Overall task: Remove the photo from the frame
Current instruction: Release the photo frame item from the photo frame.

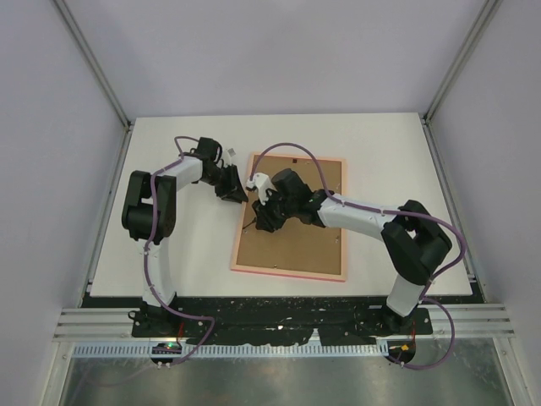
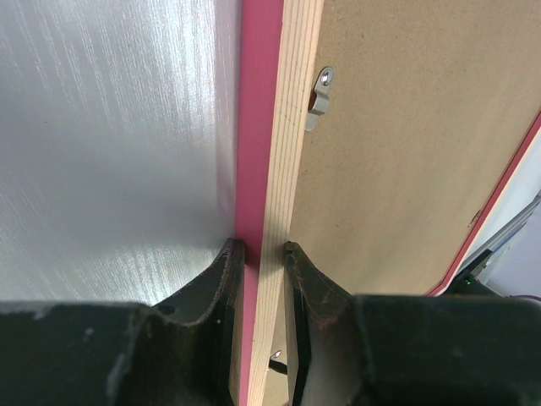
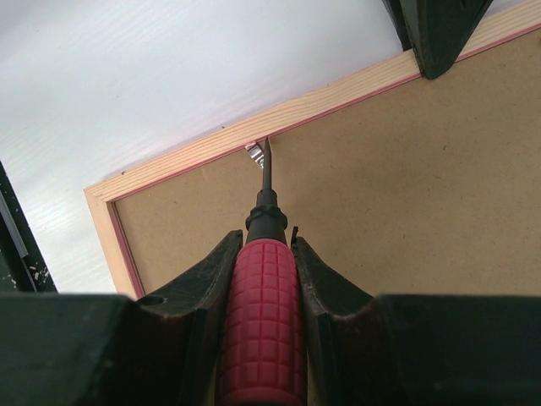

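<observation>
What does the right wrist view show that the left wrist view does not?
Only right wrist: a red-handled screwdriver in the right end effector. Only left wrist: the wide pink side of the frame. Both: the left end effector clamping the frame's edge, a metal clip, and the brown backing board.

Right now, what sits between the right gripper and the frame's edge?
A red-handled screwdriver: the right gripper holds it, tip at a metal tab on the frame. The right wrist view shows it.
</observation>
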